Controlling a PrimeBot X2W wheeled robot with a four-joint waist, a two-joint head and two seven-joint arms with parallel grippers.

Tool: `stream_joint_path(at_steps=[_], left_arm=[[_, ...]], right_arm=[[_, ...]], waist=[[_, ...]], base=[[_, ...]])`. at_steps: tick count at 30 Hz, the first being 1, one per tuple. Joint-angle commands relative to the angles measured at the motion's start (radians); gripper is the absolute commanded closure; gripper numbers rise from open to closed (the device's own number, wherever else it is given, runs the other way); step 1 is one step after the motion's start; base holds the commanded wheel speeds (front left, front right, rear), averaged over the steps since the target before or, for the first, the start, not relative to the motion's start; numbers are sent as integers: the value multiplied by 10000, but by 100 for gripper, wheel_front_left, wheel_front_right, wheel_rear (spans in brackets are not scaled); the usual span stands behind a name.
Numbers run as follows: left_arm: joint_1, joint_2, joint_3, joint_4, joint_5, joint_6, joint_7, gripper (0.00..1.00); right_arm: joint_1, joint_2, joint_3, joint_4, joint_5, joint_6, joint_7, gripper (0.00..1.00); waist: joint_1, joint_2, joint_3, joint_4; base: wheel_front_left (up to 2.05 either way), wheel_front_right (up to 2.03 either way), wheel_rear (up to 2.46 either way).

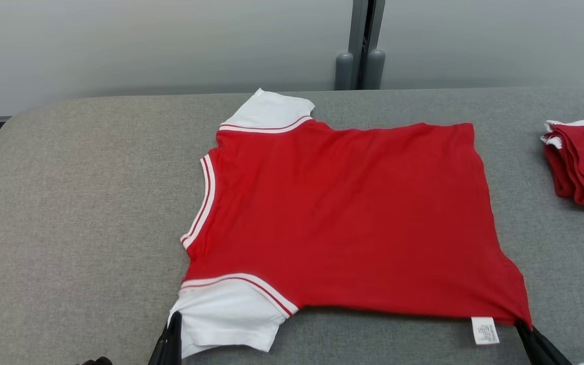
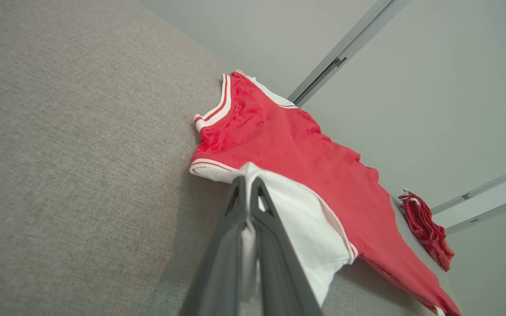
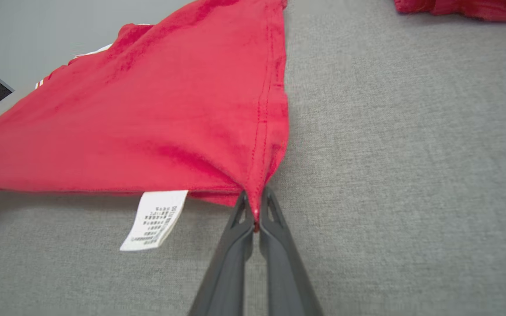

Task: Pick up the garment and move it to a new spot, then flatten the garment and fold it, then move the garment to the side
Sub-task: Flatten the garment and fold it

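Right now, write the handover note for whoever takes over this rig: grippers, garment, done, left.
Left gripper: shut on the near white sleeve.
Right gripper: shut on the near hem corner, beside the care label.
Garment: spread nearly flat on the grey table, collar toward the robot's left.
Done: laid out flat.
Left: fold, then move aside, perhaps toward the red pile at the right.

Left gripper [image 1: 174,324] sits low at the lower left of the head view, fingers pointing up, pinched together on the garment [image 1: 353,213] at its white sleeve. Right gripper [image 1: 523,328] at lower right, fingers slanting up and left, clamped on the red hem corner. Grippers well apart.
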Motion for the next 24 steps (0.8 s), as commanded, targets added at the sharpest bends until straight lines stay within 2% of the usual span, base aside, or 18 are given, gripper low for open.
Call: stream_joint_path(at_steps=[1, 9, 18, 24], left_arm=[[99, 67, 75, -41, -46, 17, 9, 100], [92, 180, -40, -23, -28, -17, 160, 100], [-1476, 481, -224, 55, 302, -454, 596, 100], [-2880, 690, -261, 511, 375, -718, 1105, 100]], right_arm=[[303, 40, -245, -175, -184, -2, 182, 100], [1056, 642, -807, -1093, -796, -2, 1061, 100], [-55, 681, -262, -1816, -792, -2, 1730, 100], [-1034, 669, 14, -1532, -304, 0, 2048, 100]], waist=[[0, -1, 23, 10], [0, -1, 133, -125], [0, -1, 325, -520], [0, -1, 600, -750]], base=[[0, 0, 0], [0, 0, 0], [0, 0, 0], [0, 0, 0]])
